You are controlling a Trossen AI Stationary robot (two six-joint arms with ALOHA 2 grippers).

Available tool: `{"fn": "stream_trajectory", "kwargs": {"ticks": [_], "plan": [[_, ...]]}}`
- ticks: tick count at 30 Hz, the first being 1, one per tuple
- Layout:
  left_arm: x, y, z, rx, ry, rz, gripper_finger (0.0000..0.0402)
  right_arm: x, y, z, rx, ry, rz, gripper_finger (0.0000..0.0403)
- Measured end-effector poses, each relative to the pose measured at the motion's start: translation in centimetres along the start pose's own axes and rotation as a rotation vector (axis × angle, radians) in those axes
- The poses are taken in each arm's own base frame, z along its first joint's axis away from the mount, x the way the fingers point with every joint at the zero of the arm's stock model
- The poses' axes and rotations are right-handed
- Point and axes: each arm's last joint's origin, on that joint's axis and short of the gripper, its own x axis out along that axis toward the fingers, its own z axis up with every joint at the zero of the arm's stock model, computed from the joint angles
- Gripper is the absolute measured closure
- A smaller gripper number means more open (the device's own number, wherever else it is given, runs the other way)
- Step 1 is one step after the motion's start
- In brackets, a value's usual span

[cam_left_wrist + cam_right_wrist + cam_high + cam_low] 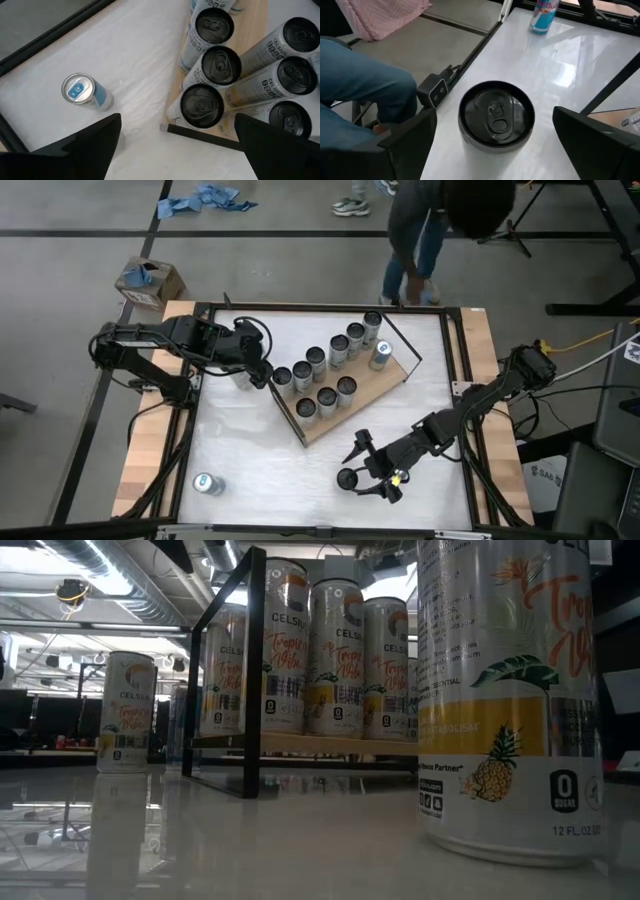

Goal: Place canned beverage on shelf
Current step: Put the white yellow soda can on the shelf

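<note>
Right tool (362, 468): fingers spread wide, nothing gripped, set on either side of a black-topped can (496, 116) standing upright on the worktop (260, 460), near its front edge. Gap visible between each finger and the can wall. Can label in the low view: "Tropical Vibe", pineapple graphic, "0 SUGAR", "12 FL OZ".

Left tool (262, 368): fingers spread wide, empty, positioned high above the worktop by the back left corner of the shelf (385, 380).

Shelf: angled on the worktop centre, thin black frame (255, 670) rising at one end. Loaded with two rows of upright cans (318, 375), black tops, labels reading "CELSIUS" and "Tropical Vibe". One silver-blue-topped can (380, 356) at the far end of the board.

Loose blue-and-silver can (206, 483) upright near the front left corner of the worktop, well apart from the shelf; red lettering partly readable in the right wrist view, "Red Bull" style.

Open white surface between the shelf and the front edge, and along the left side. Black rail bordering the worktop.

Person in jeans (425, 240) standing beyond the far edge.
</note>
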Motion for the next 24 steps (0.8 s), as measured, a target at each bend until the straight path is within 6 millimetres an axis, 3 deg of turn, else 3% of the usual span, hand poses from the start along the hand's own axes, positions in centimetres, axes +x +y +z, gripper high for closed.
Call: {"fn": "stream_trajectory", "kwargs": {"ticks": [24], "plan": [[0.0, -0.1, 0.0, -0.006, -0.003, -0.004, 0.0023, 3.0, 0.1, -1.5, 0.001, 0.0, -0.017, 0.0017]]}}
